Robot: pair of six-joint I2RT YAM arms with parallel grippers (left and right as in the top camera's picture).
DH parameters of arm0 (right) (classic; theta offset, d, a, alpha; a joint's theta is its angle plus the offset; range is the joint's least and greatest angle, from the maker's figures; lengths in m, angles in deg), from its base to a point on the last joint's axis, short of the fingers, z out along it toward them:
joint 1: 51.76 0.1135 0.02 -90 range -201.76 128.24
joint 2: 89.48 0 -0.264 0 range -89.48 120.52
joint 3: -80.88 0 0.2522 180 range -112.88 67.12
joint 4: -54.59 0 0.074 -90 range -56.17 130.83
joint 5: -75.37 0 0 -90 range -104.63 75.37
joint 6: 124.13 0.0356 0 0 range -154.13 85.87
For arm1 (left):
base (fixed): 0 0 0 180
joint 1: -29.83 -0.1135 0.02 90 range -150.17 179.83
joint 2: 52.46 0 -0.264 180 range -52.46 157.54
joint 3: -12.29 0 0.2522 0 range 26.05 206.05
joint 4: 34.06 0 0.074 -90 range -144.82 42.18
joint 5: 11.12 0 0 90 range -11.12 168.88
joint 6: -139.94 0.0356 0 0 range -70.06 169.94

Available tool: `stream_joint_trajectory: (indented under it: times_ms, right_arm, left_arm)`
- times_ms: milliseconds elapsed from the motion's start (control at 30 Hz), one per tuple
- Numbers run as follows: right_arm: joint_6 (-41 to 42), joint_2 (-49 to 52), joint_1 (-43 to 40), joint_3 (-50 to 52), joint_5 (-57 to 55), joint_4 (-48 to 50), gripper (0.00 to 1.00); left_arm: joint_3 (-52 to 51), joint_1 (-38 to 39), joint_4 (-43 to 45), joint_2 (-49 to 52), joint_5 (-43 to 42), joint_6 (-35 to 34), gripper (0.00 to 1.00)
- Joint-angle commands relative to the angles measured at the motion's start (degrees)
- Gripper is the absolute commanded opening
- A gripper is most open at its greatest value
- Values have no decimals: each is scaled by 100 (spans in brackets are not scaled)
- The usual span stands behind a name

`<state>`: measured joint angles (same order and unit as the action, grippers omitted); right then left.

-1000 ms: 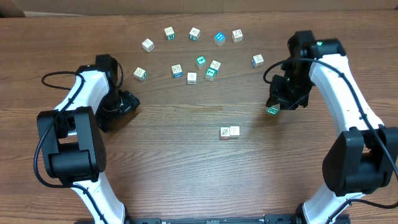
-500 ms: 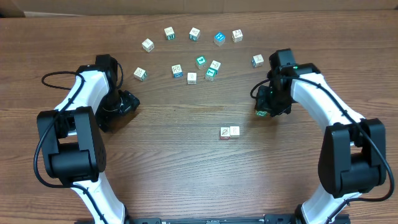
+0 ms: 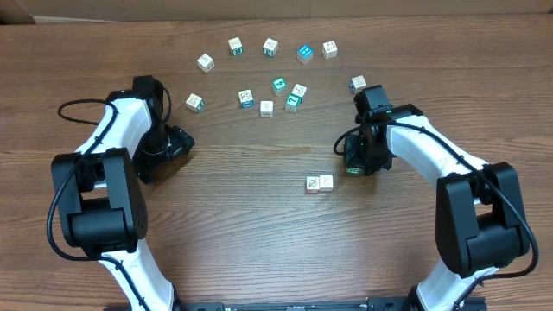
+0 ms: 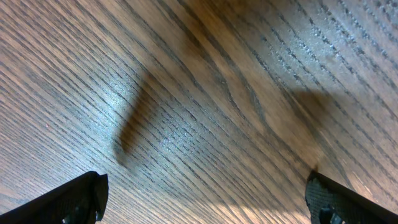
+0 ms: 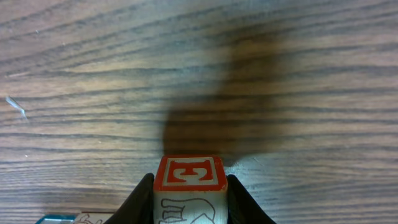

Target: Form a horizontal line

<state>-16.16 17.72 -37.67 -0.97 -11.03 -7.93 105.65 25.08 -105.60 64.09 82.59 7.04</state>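
Fingers (image 5: pixel 142 200) of the right gripper (image 3: pixel 352 168), closed on a cube (image 5: pixel 189 177), are being brought near the horizontal line (image 3: pixel 320 183), ready to extend it.

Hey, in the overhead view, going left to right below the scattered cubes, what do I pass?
Left arm → two touching cubes → held cube in the right fingers.

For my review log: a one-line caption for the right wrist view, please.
Right gripper holding a small white-sided picture cube with a red-framed letter E face over the brown wood-grain table.
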Motion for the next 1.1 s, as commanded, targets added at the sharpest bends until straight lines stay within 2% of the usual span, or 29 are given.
stream_joint_trajectory:
  times_ms: [0, 1067]
  right_arm:
    - [35, -109, 11, 28, -94, -76, 18]
    - [199, -109, 11, 35, 37, -610, 20]
  left_arm:
    - [-37, 2, 0, -33, 116, 68, 100]
    - [-37, 0, 2, -33, 118, 68, 100]
